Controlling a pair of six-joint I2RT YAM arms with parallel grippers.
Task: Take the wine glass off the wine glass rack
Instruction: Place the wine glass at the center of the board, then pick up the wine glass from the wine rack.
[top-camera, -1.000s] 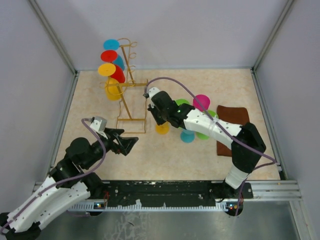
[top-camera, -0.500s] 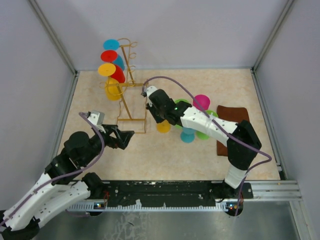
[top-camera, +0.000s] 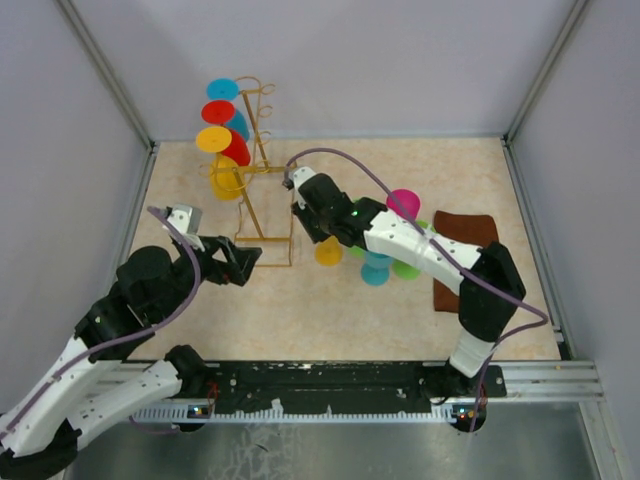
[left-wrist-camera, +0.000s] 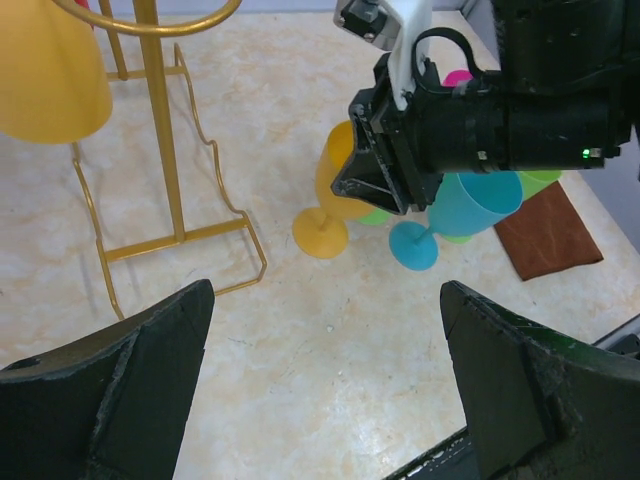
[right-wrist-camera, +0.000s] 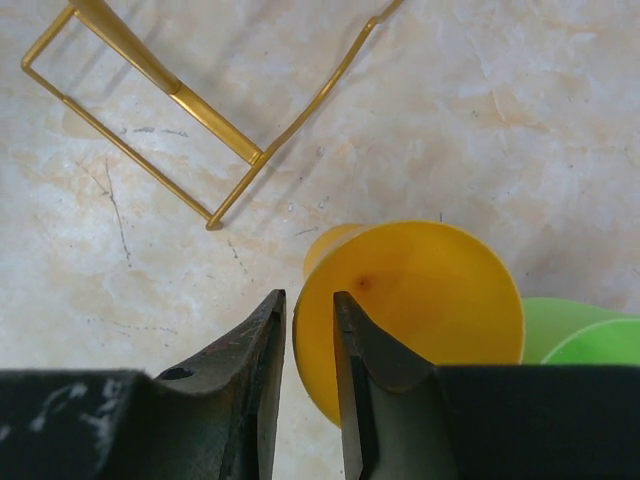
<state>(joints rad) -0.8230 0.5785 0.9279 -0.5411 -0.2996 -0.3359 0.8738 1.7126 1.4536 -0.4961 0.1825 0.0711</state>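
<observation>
**With the yellow glass set flat, let go cleanly**

The right gripper (right-wrist-camera: 308, 300) has its jaws parting around the bowl wall of the yellow wine glass (right-wrist-camera: 420, 300), one finger inside the bowl and one outside. The wrist view shows a gap around the thin wall, so I take this as a release rather than a grip. In the left wrist view the glass stands upright, with its foot (left-wrist-camera: 320, 238) flat on the tabletop (top-camera: 330, 310), just beside the cyan glass (left-wrist-camera: 470, 205) and the green glasses (right-wrist-camera: 570, 335). The glass is therefore off the wine glass rack (left-wrist-camera: 165, 150), which stands at the left rear with a blue glass (top-camera: 222, 88), a red glass (top-camera: 217, 111) and other glasses hanging from it.

The step in hand looks to be the release. To do it well:

- Keep the glass upright with the foot flat while the jaws part. Tilting it now would likely let it topple toward the cyan glass.
- Part the jaws just enough to free the thin wall.
- Lift straight up along the bowl's axis so the inner finger does not drag the rim.
- Keep the wrist away from the rack's base, which is close by.

The left gripper (left-wrist-camera: 325, 300) hovers near the rack's base with its jaws wide apart and empty. It is well placed to steady the rack if needed.
</observation>
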